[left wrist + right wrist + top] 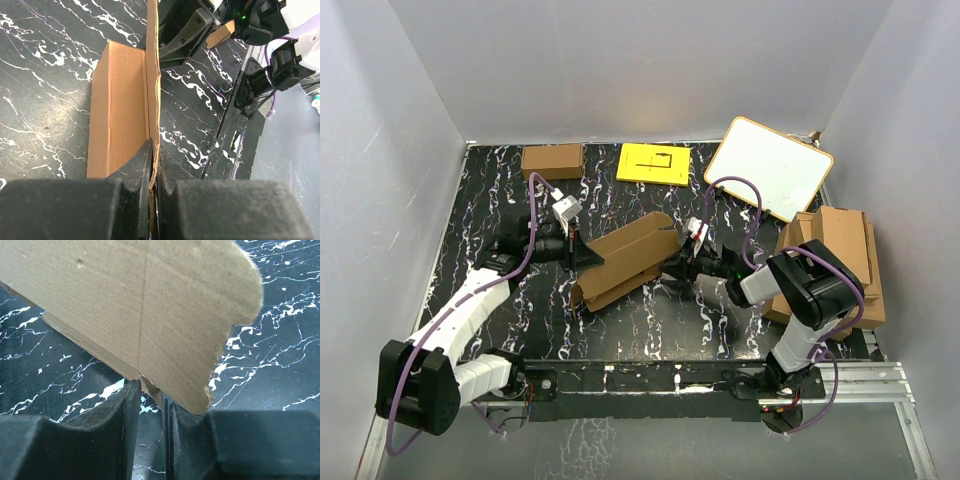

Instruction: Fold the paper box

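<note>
Thin, light and probably quick to crease, the paper box (625,262) lies half-formed mid-tabletop (650,325), best gripped on flap edges near the creases, and the left hand (585,257) is pinching its 9 o'clock end while the right hand (672,266) is part open by a flap at 3 o'clock.

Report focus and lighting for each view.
Top external: soft, even light, everything sharp, no harsh shadow around the paper box. Left wrist: the jaws at the bottom edge are blurred; the cardboard beyond is crisp. Right wrist: blurred jaws too, the flap's grain in focus, no glare.
</note>
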You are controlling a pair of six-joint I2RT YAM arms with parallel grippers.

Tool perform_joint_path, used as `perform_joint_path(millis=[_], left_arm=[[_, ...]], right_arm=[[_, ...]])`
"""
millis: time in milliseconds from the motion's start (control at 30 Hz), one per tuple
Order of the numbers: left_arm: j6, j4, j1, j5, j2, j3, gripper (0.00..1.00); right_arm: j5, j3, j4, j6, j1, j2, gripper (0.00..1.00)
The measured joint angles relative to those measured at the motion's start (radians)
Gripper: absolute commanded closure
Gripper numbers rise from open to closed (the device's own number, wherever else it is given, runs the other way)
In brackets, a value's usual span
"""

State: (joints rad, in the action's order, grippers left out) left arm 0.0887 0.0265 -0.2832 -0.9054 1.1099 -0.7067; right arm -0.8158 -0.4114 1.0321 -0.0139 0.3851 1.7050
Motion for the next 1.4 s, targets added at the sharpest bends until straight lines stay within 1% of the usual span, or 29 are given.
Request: perform_joint_path(millis=[200, 367, 567, 767, 900, 1000, 1100, 1200, 1300, 1400], left_arm=[[0.002, -0.008, 0.003, -0.004, 0.011, 0.0, 1.0], [0.002, -0.019, 0.006, -0.007, 0.015, 0.001, 1.0], [0.01, -0.024, 0.015, -0.015, 0.023, 0.002, 1.0], [0.021, -0.029, 0.021, -0.022, 0.027, 0.002, 1.0], [0.039, -0.037, 0.024, -0.026, 0.027, 0.002, 1.0], [0.066, -0.049, 0.026, -0.025, 0.027, 0.002, 1.0], [0.105, -0.064, 0.026, -0.019, 0.026, 0.003, 1.0], [0.151, -0.086, 0.028, 0.009, 0.011, 0.009, 1.0], [0.195, -0.102, 0.032, 0.053, -0.022, 0.017, 1.0], [0.235, -0.11, 0.033, 0.107, -0.052, 0.023, 1.0]], right_arm=[[0.006, -0.004, 0.049, 0.02, 0.002, 0.031, 0.64], [0.008, -0.01, 0.1, 0.039, 0.005, 0.069, 0.64], [0.013, -0.025, 0.133, 0.048, 0.006, 0.103, 0.73], [0.02, -0.034, 0.146, 0.046, 0.006, 0.117, 0.88], [0.024, -0.036, 0.146, 0.04, 0.006, 0.117, 0.92], [0.023, -0.037, 0.137, 0.024, 0.006, 0.111, 0.92], [0.024, -0.038, 0.072, -0.015, 0.005, 0.064, 0.92], [0.025, -0.067, -0.067, -0.078, 0.004, -0.015, 0.92], [0.024, -0.146, -0.278, -0.165, 0.001, -0.081, 0.92], [0.028, -0.267, -0.519, -0.256, 0.001, -0.114, 0.92]])
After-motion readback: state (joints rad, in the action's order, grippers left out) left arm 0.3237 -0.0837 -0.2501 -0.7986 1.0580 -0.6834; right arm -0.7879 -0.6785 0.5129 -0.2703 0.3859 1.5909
